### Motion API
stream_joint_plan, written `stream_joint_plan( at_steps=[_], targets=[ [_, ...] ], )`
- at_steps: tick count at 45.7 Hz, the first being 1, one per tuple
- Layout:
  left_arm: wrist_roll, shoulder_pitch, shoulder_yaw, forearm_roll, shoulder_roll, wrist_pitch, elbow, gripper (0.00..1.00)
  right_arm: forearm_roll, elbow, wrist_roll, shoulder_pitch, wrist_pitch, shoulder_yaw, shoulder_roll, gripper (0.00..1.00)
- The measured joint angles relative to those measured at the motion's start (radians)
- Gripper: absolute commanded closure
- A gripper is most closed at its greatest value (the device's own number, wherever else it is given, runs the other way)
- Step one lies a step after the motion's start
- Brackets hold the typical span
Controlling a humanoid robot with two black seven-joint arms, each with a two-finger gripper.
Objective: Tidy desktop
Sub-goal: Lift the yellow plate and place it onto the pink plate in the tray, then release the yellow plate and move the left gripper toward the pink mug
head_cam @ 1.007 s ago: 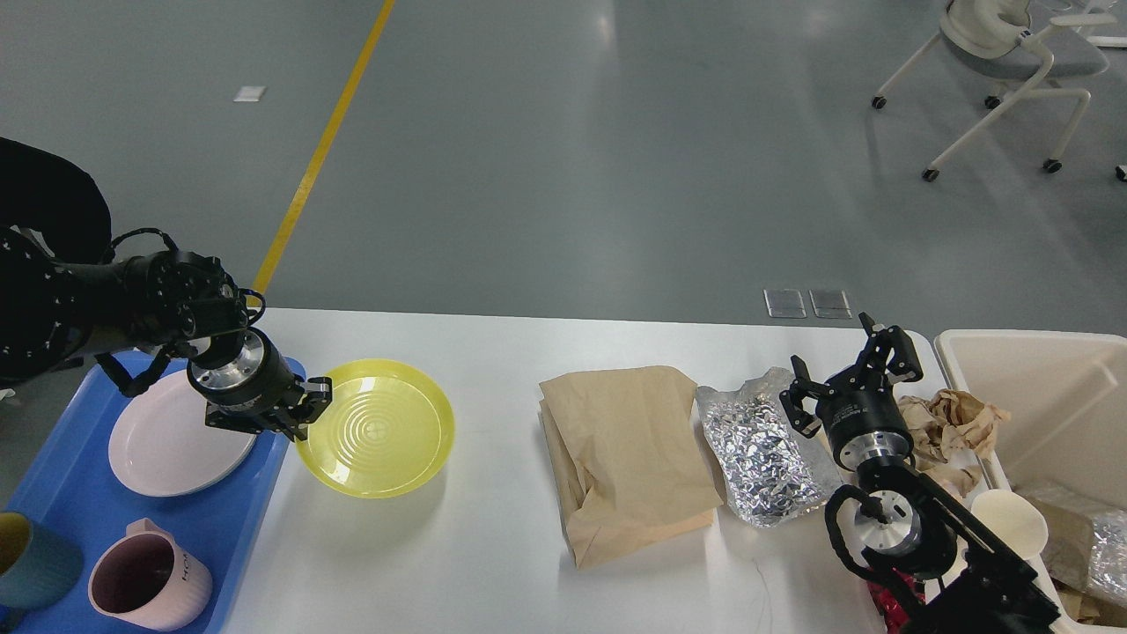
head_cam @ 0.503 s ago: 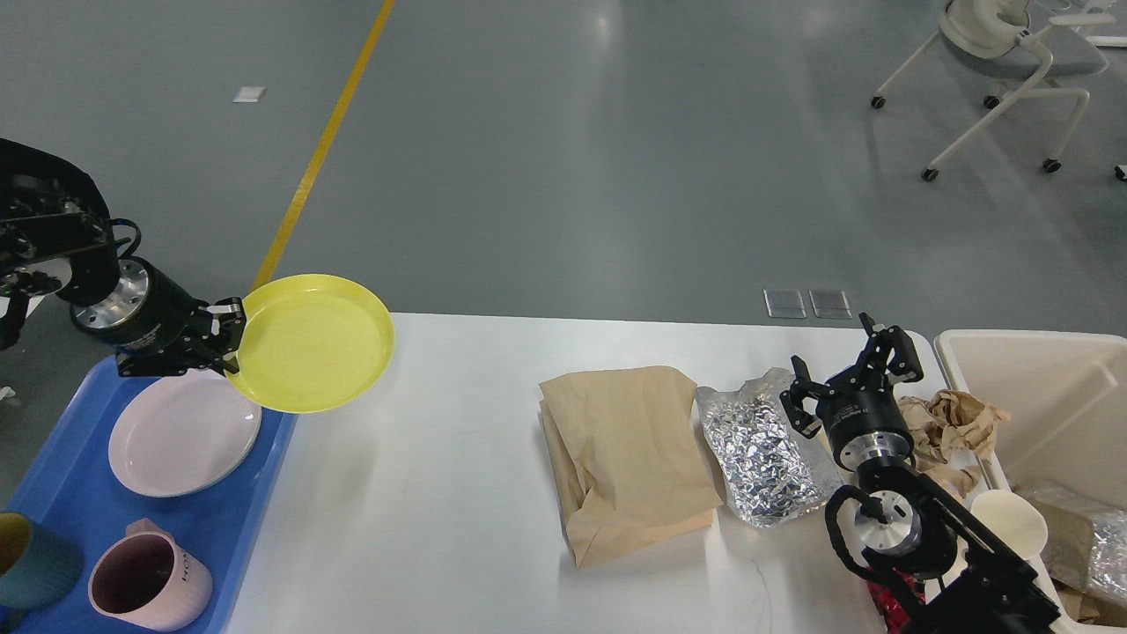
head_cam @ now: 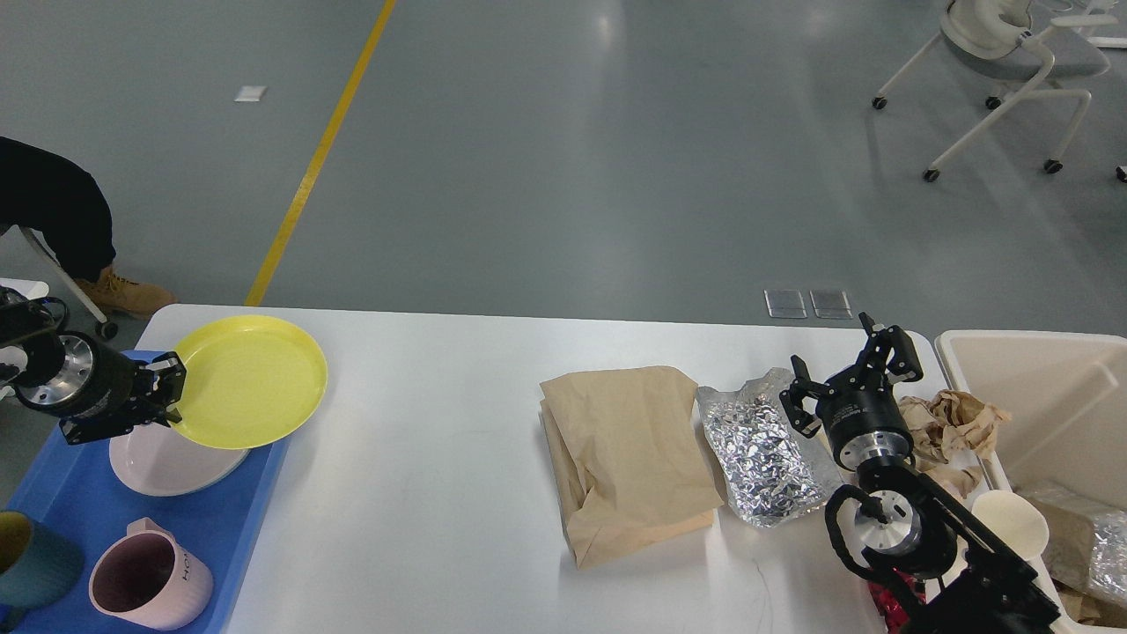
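**Yellow plate hanging over the tray at the worktop's left edge**

Gripping the yellow plate (head_cam: 249,380) by its near-left rim with the left pincer (head_cam: 167,396), fingers pinching it, plate tilting above the white plate (head_cam: 167,462) and overlapping the blue tray (head_cam: 53,484). Sitting on the tray's near end: a pink mug (head_cam: 150,581) and a teal cup (head_cam: 31,559), close together. Stretching wide across the view, the white worktop (head_cam: 423,493). Lying near the middle, a brown paper bag (head_cam: 621,458), touching a silver foil pouch (head_cam: 766,453) on its right. Hovering at the pouch's right side, the right pincer (head_cam: 850,379), fingers spreading wide, gripping nothing. Crowding the right edge: crumpled brown paper (head_cam: 955,418) beside the beige bin (head_cam: 1057,396). Beyond the far edge, grey floor (head_cam: 563,158) carrying a yellow line (head_cam: 321,150), a white chair (head_cam: 1012,62) standing far right.
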Motion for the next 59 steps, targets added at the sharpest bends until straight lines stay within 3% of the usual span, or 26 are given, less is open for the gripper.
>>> stream_joint_plan(
  at_steps=[18, 30, 38, 42, 49, 53, 57, 59],
  targets=[
    [0.055, 0.120, -0.123, 0.000, 0.059, -0.001, 0.115, 1.00, 0.000, 0.000, 0.000, 0.000, 0.000, 0.000, 0.000, 0.00],
    [0.066, 0.187, -0.158, 0.000, 0.057, -0.002, 0.194, 1.00, 0.000, 0.000, 0.000, 0.000, 0.000, 0.000, 0.000, 0.00],
    [0.075, 0.198, -0.167, 0.000, 0.049, -0.002, 0.200, 0.92, 0.000, 0.000, 0.000, 0.000, 0.000, 0.000, 0.000, 0.00],
    [0.076, 0.203, -0.167, 0.003, 0.048, -0.001, 0.200, 0.82, 0.000, 0.000, 0.000, 0.000, 0.000, 0.000, 0.000, 0.00],
    [0.076, 0.205, -0.167, 0.006, 0.048, 0.002, 0.200, 0.56, 0.000, 0.000, 0.000, 0.000, 0.000, 0.000, 0.000, 0.00],
    [0.073, 0.205, -0.167, 0.007, 0.048, 0.014, 0.200, 0.39, 0.000, 0.000, 0.000, 0.000, 0.000, 0.000, 0.000, 0.00],
    [0.069, 0.205, -0.167, 0.008, 0.047, 0.047, 0.199, 0.15, 0.000, 0.000, 0.000, 0.000, 0.000, 0.000, 0.000, 0.00],
    [0.065, 0.205, -0.168, 0.008, 0.047, 0.067, 0.198, 0.09, 0.000, 0.000, 0.000, 0.000, 0.000, 0.000, 0.000, 0.00]
  ],
)
